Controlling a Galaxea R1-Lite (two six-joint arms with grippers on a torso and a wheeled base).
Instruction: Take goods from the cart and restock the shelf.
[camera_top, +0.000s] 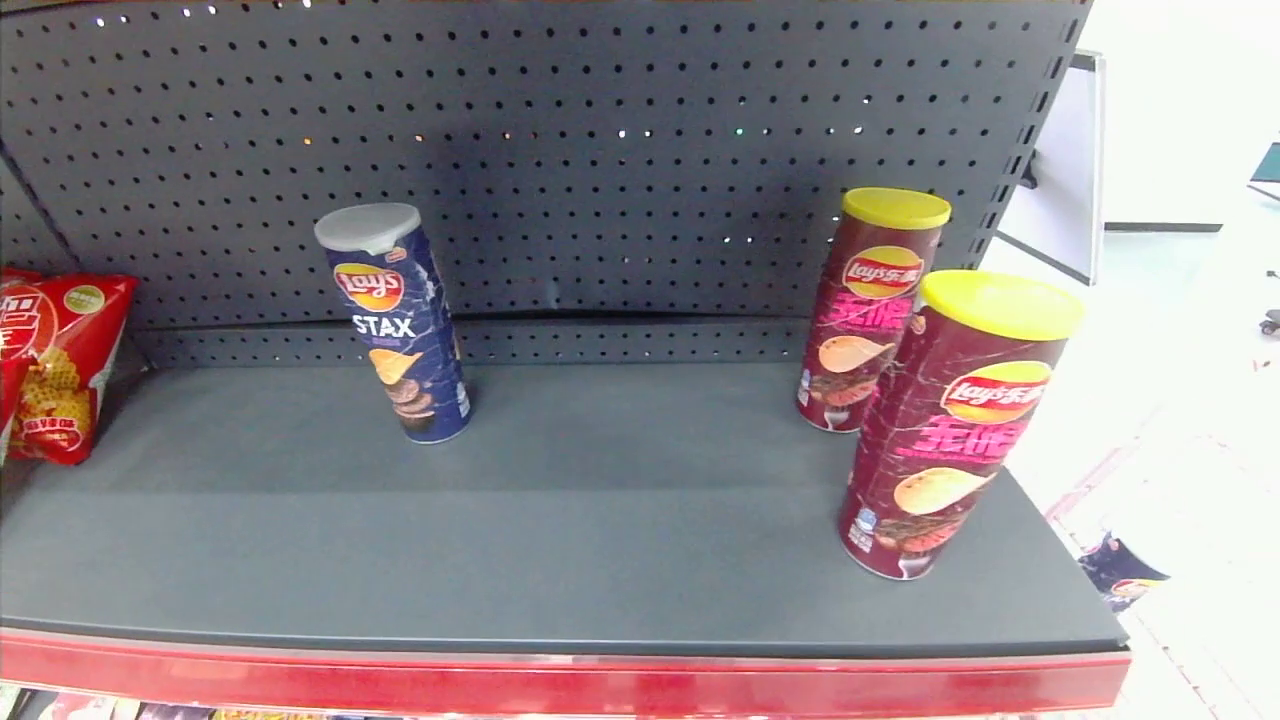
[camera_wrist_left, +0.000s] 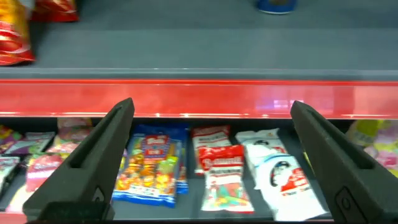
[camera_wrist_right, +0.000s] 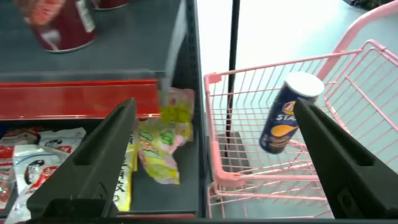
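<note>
A blue chip can (camera_top: 395, 320) with a grey lid stands tilted near the back of the grey shelf (camera_top: 560, 540). Two maroon chip cans with yellow lids stand at the shelf's right end, one behind (camera_top: 872, 310) and one nearer the front edge (camera_top: 950, 430). Another blue can (camera_wrist_right: 287, 115) leans inside the pink wire cart (camera_wrist_right: 249, 168), to the right of the shelf unit. My left gripper (camera_wrist_left: 211, 107) is open and empty in front of the shelf's red front edge (camera_wrist_left: 199, 98). My right gripper (camera_wrist_right: 214, 107) is open and empty, above the gap between shelf end and cart.
A red snack bag (camera_top: 60, 360) lies at the shelf's left end. Snack packets (camera_wrist_left: 217, 174) fill the lower shelf below the red edge. A perforated back panel (camera_top: 600, 150) closes the shelf behind. Yellow-green packets (camera_wrist_right: 163, 137) sit at the lower shelf's end.
</note>
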